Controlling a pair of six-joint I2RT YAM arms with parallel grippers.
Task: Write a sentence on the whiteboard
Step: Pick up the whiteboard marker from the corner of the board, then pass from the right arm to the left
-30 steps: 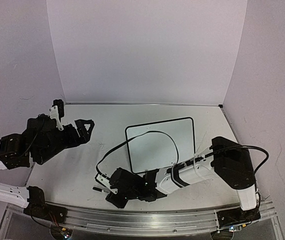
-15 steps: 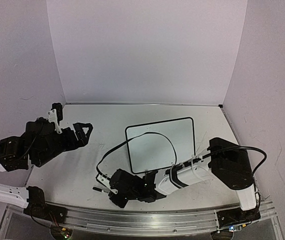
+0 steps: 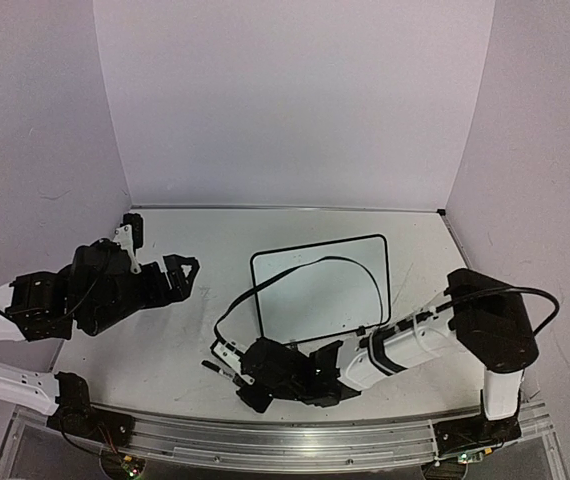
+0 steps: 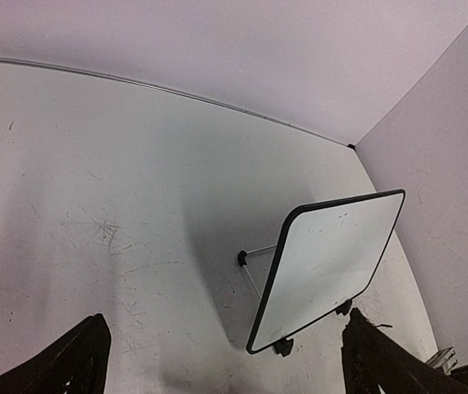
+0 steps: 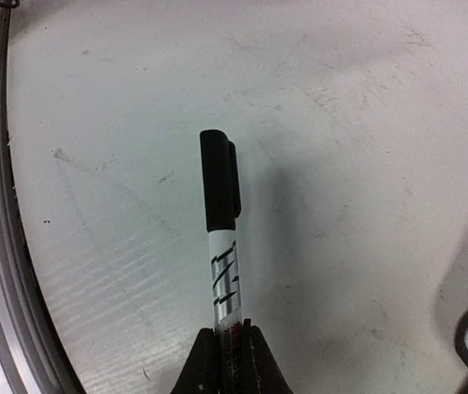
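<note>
The whiteboard (image 3: 315, 300) stands mid-table, white with a thin black frame. In the left wrist view (image 4: 332, 258) it is propped on two small black feet, and its face is blank: no sentence shows on it. My right gripper (image 3: 233, 367) is low over the table in front of the board's near left corner. It is shut on a marker (image 5: 224, 263) with a white barrel and its black cap (image 5: 218, 180) on. My left gripper (image 3: 186, 277) is open and empty, left of the board, pointing toward it. Its dark fingertips (image 4: 66, 369) frame the left wrist view.
The right arm's black cable (image 3: 295, 268) arcs over the board's upper part. A thin wire stand (image 4: 253, 264) props the board from behind. A metal rail (image 3: 295, 440) runs along the near table edge. Pale walls close the back and sides.
My right gripper has shifted a little to the right with the marker in it. My left gripper has moved right, closer to the board.
</note>
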